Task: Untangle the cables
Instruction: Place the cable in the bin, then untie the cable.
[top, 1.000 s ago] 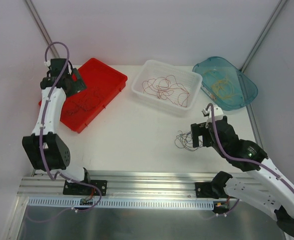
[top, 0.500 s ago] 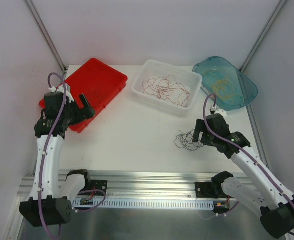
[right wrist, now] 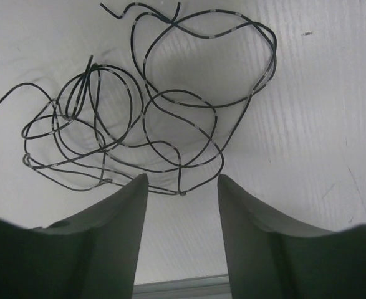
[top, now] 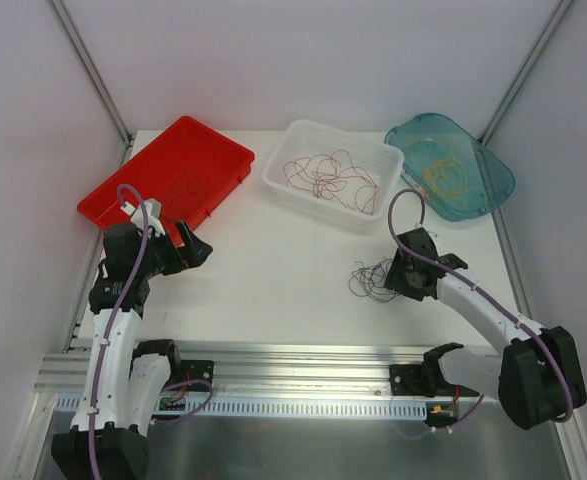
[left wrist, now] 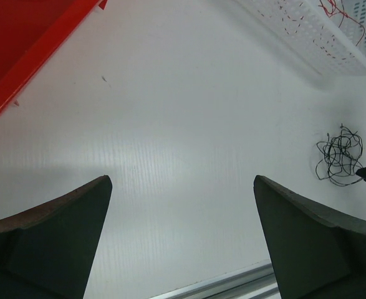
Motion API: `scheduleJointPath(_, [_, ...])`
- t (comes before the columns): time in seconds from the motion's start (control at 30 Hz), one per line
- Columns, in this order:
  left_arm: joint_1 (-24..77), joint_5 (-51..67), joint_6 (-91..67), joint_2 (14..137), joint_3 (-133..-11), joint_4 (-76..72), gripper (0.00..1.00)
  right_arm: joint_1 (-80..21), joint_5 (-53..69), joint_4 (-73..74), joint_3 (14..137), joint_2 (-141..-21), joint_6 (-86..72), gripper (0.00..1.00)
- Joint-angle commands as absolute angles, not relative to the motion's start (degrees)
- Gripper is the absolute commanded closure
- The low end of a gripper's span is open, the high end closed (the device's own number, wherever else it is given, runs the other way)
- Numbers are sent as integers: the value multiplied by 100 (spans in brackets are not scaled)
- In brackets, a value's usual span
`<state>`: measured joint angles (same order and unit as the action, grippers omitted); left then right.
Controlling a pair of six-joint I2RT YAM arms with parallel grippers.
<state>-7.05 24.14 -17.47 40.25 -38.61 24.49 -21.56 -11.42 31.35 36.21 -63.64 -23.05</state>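
Thin black cables (right wrist: 145, 103), looped tangle, lying flat

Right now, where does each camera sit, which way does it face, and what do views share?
Top external: above and behind the robot, looking down at the table; left arm and right arm show, bases at bottom.
Left wrist: raised over the table, facing the white basket and dark cable tangle; left fingers spread wide at bottom corners.
Right wrist: close above the tangle; right fingers apart, flanking its near loop.
Shared: all three show that tangle.
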Motion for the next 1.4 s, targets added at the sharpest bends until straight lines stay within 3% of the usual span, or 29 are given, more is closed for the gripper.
scheduleJointPath(0.0, [-598,2707,-1688,3946,-3543,1890,1,-2197,-1055,2690,3533,-6670,-2329,51])
scheduleJointPath(0.13, [-440,2663,-1652,3981,-3454,1863,1,-2468,-1133,2584,3586,-7013,-2285,64])
scheduleJointPath(0.23, [-361,2786,-1661,4113,-3437,1854,1,-2924,-1353,2558,3691,-7145,-2242,79])
scheduleJointPath(0.27, [-308,2864,-1670,4174,-3437,1854,1,-3066,-1397,2549,3805,-7198,-2206,90])
scheduleJointPath(0.37, [-141,2874,-1679,4210,-3428,1854,1,-3751,-1494,2479,4024,-7260,-1900,99])
scheduleJointPath(0.63, [1324,2760,-1994,4315,-3366,1793,1,-5359,-1001,2486,5113,-7286,-431,99])
scheduleJointPath(0.83, [2442,2199,-2382,4517,-3252,1380,1,-5423,-467,2426,5282,-6988,-290,99])
scheduleJointPath(1.07, [3427,1619,-3109,5737,-3506,792,4,-5449,-246,2154,5089,-6697,-272,99])
scheduleJointPath(1.27, [4464,1162,-3252,6826,-4024,360,11,-5458,-220,2031,4992,-6706,-334,99])
scheduleJointPath(1.37, [4632,880,-3391,7285,-4139,352,20,-5484,-132,1942,4966,-6653,-325,99])
